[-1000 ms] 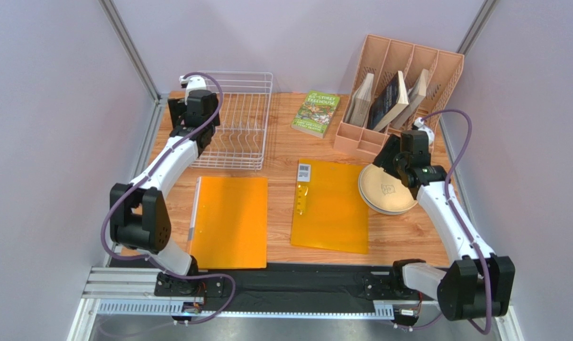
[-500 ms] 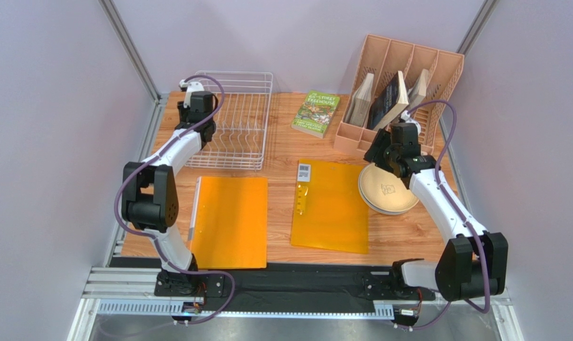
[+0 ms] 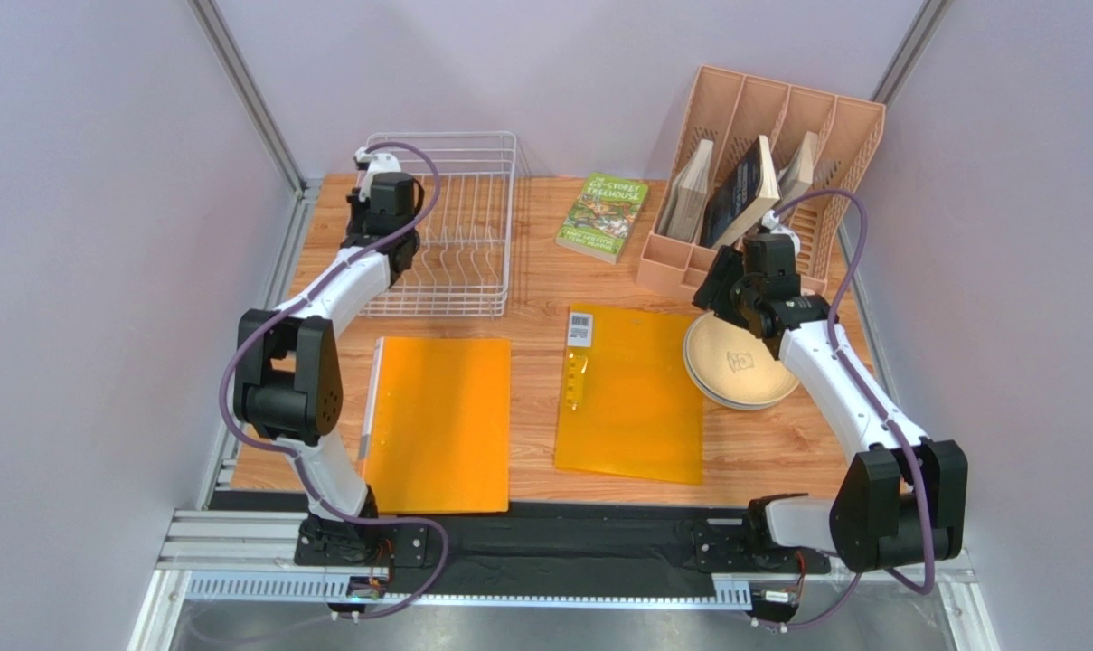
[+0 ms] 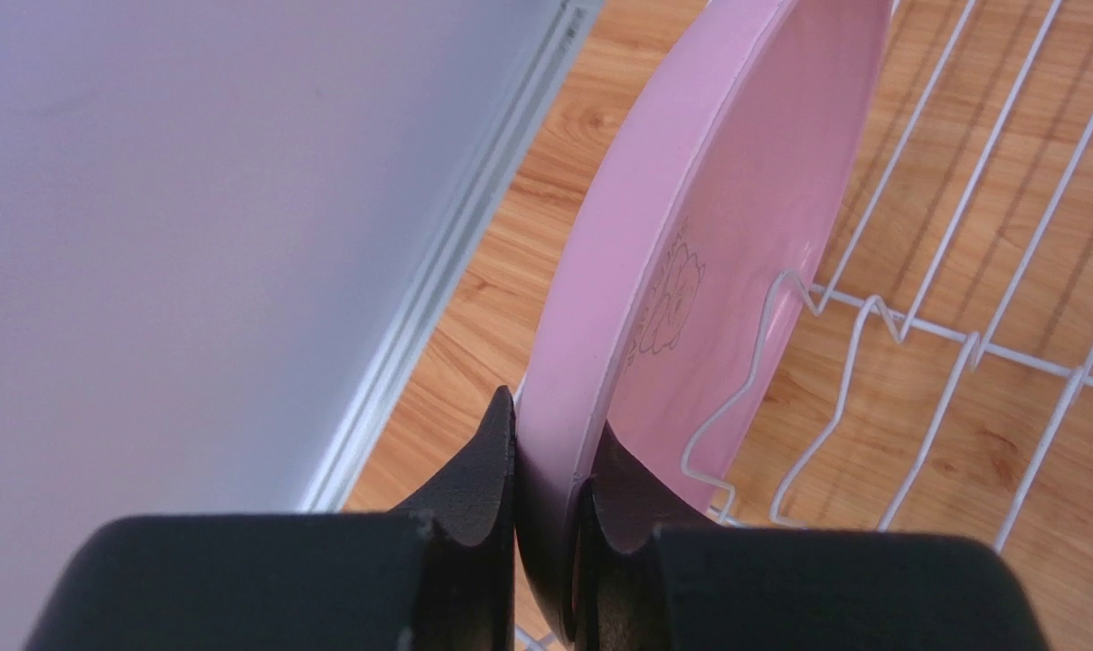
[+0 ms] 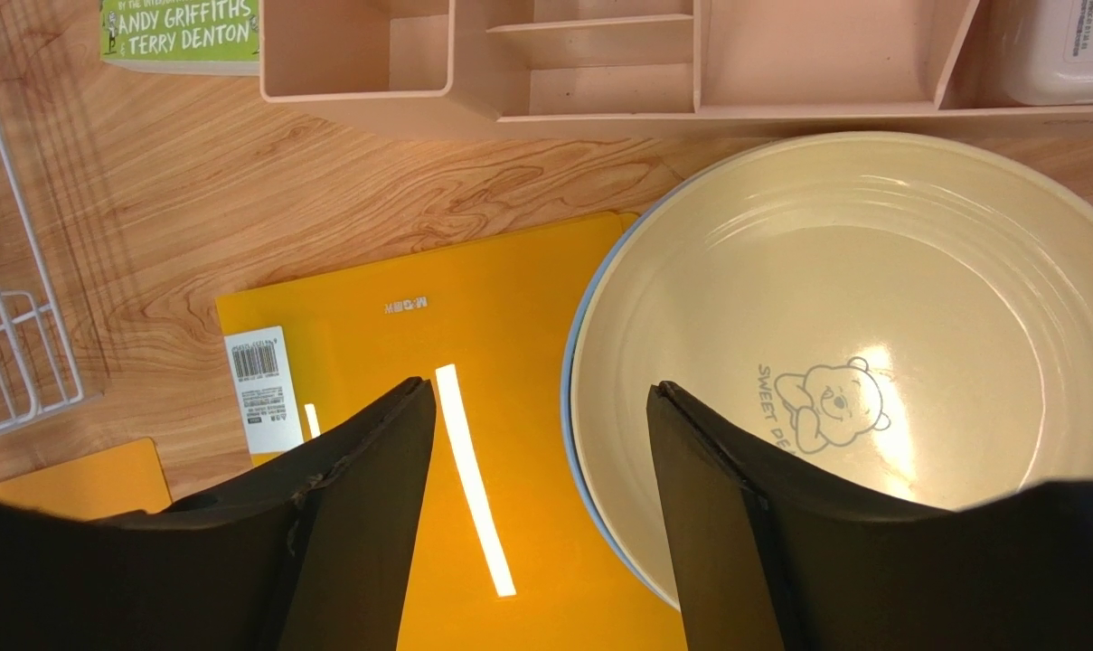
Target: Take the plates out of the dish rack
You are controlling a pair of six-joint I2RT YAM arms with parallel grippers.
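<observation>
Fingers (image 4: pixel 491 461) of the left tool (image 4: pixel 554 437) are pinched shut on the near rim of the pink plate (image 4: pixel 728 231), one black pad on each face with the rim squeezed between them. The plate stands on edge, leaning a little, and its edge line runs from the tool up and away. Its hollow face, with a faint centre mark, is turned toward the inside of the dish rack (image 4: pixel 973 353). A white wire loop of the rack crosses that face just beside the tool. Seen from above, the left tool (image 3: pixel 379 204) sits at the rack's far left side, close to the bench's left edge.

The right tool (image 5: pixel 541 393) is open, its two fingers spread wide and holding nothing. It hangs above the left rim of the cream plate (image 5: pixel 850 339), which lies flat, face up, with a bear drawing at its centre. That plate rests on a blue plate (image 5: pixel 575 448), of which only a thin edge shows. The stack lies on the bench (image 3: pixel 538 285) touching the right edge of an orange folder (image 5: pixel 375 339) and just in front of the peach organizer (image 5: pixel 620 68), which holds books. A green book (image 3: pixel 602 214) lies flat between the rack and the organizer. A second orange folder (image 3: pixel 436 421) lies nearer the left arm.
</observation>
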